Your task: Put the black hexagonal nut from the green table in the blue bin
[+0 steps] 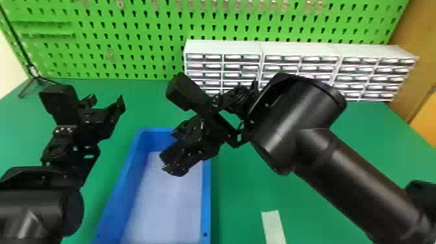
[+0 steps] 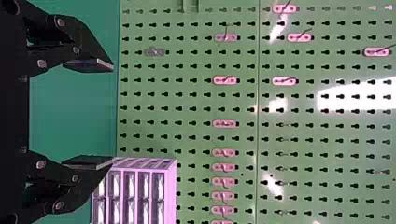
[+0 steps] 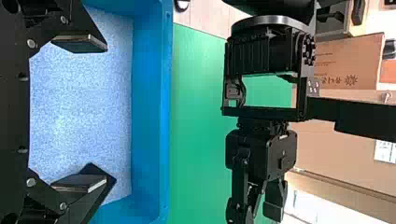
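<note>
Blue bin (image 1: pixel 113 194) set on the green bench (image 1: pixel 240 194), right hand (image 1: pixel 175 151) held open above the bin, left hand (image 1: pixel 106 102) likewise open, positioned left of the bin, drawer units (image 1: pixel 224 48) ranged before a pegboard (image 1: pixel 136 42).

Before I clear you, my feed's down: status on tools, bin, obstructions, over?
Right tool open over blue bin, partly blocking its far end. Left tool open above green table, left of bin.

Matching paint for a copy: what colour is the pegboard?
Bright green; the pegboard shows best in the head view.
</note>
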`<state>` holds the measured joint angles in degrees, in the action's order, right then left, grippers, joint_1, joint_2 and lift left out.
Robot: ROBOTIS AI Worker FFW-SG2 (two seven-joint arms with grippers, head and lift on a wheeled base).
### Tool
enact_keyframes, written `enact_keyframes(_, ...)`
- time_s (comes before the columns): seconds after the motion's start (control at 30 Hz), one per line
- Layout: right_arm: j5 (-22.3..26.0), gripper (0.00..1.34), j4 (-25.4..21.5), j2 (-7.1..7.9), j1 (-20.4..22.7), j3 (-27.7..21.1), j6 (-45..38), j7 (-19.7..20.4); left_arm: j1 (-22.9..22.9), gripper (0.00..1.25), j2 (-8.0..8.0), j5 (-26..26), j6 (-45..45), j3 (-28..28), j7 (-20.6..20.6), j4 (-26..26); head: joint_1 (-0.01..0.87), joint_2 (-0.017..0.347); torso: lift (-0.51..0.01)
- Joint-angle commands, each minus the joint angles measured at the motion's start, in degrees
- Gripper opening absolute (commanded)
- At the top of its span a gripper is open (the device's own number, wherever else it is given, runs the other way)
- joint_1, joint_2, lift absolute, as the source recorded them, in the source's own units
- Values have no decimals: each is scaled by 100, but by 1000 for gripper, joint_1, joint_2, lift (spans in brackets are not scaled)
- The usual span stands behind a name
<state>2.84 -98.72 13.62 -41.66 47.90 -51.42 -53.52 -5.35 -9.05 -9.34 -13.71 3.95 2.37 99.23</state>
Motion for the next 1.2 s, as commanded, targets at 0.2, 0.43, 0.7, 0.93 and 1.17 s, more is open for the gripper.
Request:
enact_keyframes(0.2, 23, 1046, 2, 9, 9, 0, 9, 8, -1, 709, 0, 2, 0, 0, 0, 0, 686, 28, -96)
enact_keyframes(0.43, 32, 1046, 11, 0, 44, -62, 62, 8, 8, 709, 0, 2, 0, 0, 0, 0, 686, 28, -96)
enact_keyframes(0.7, -21, 1048, 11, 35, 176, -457, 88, -1, 25, 709, 0, 2, 0, 9, 0, 9, 686, 28, -96)
enact_keyframes(0.93, -451, 1046, 11, -27, 431, -1318, 97, -238, 43, 709, 0, -6, 0, 18, 0, 9, 686, 28, -96)
enact_keyframes(1.17, -935, 1048, 72, -167, 686, -2180, 167, -282, 43, 709, 0, -6, 0, 27, 0, 26, 686, 28, -96)
